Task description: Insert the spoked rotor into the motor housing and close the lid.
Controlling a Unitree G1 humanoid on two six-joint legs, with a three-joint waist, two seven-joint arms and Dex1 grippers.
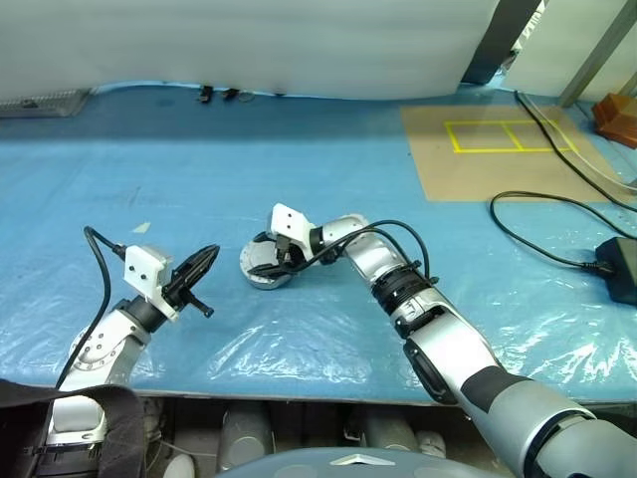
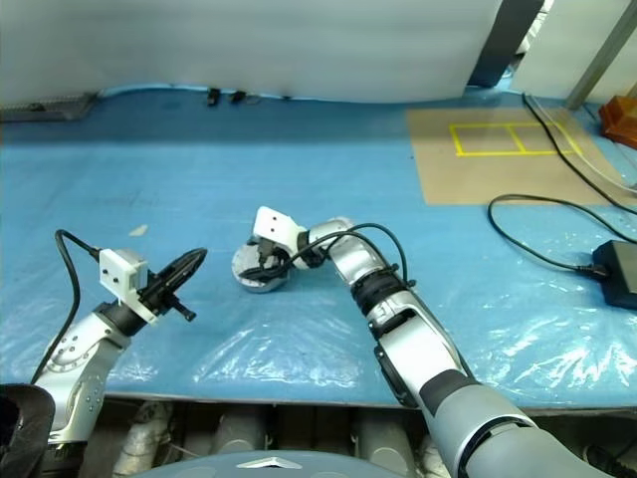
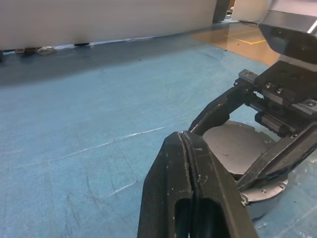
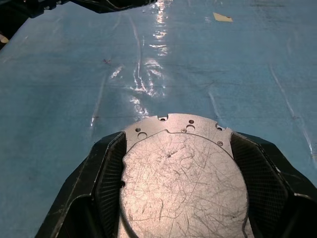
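Observation:
The motor housing [image 1: 255, 275] lies on the blue sheet in the middle of the table, a round silver casing. A scratched round lid [image 4: 183, 188] sits on top of it, with the housing's holed rim [image 4: 173, 123] showing just past it. My right gripper [image 4: 179, 141] reaches in from the right. Its two black fingers [image 4: 106, 173] press against opposite sides of the lid. My left gripper [image 1: 206, 257] hovers a hand's width left of the housing, shut and holding nothing, pointing toward it. The spoked rotor is hidden.
Black cables [image 1: 537, 224] and a black power adapter [image 1: 619, 267] lie at the right. A brown board with yellow tape [image 1: 488, 149] sits at the back right. A small paper scrap [image 1: 141, 227] lies left of centre. The table's front edge runs just below my arms.

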